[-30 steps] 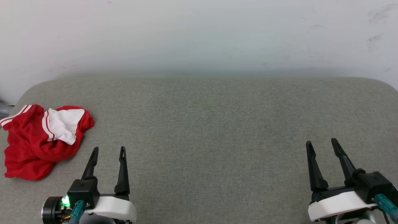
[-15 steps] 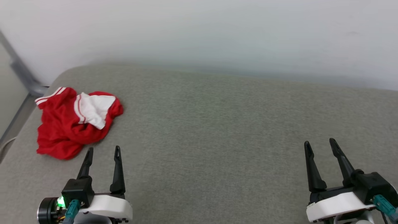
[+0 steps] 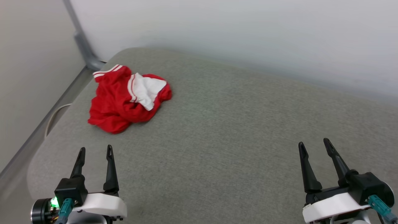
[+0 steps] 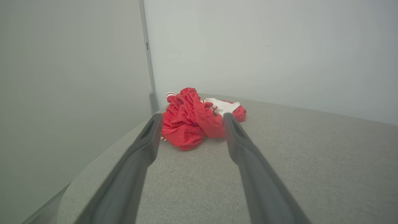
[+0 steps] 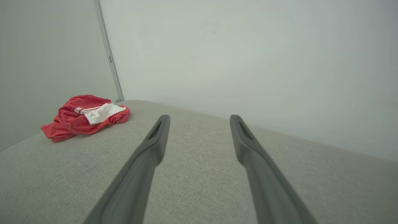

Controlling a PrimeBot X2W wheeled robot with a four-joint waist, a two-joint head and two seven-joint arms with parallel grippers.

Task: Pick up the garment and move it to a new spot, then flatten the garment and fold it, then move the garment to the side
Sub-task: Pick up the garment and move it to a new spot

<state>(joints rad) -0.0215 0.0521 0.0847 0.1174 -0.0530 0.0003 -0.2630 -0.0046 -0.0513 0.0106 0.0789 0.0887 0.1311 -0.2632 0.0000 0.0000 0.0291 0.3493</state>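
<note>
The garment (image 3: 124, 99) lies crumpled in a red heap with a white sleeve and striped trim on top, near the far left corner of the grey padded table (image 3: 233, 130). My left gripper (image 3: 95, 150) hovers open at the lower left, a short way in front of the garment and not touching it. In the left wrist view the garment (image 4: 192, 119) sits straight ahead between the spread fingers of the left gripper (image 4: 190, 116). My right gripper (image 3: 313, 142) is open at the lower right, far from the cloth. The right wrist view shows the garment (image 5: 80, 119) off to its left and the right gripper (image 5: 199, 117) holding nothing.
A pale wall (image 3: 248, 34) runs behind the table. A grey metal post (image 3: 81, 40) stands at the wall corner by the table's far left corner. The table's rounded left edge (image 3: 46, 137) drops to a floor gap with a thin white cable (image 3: 55, 113).
The head camera has swung left, so the garment now sits nearer the picture's middle and the wall corner and table's left edge have come into sight. Both grippers stay open and empty.
</note>
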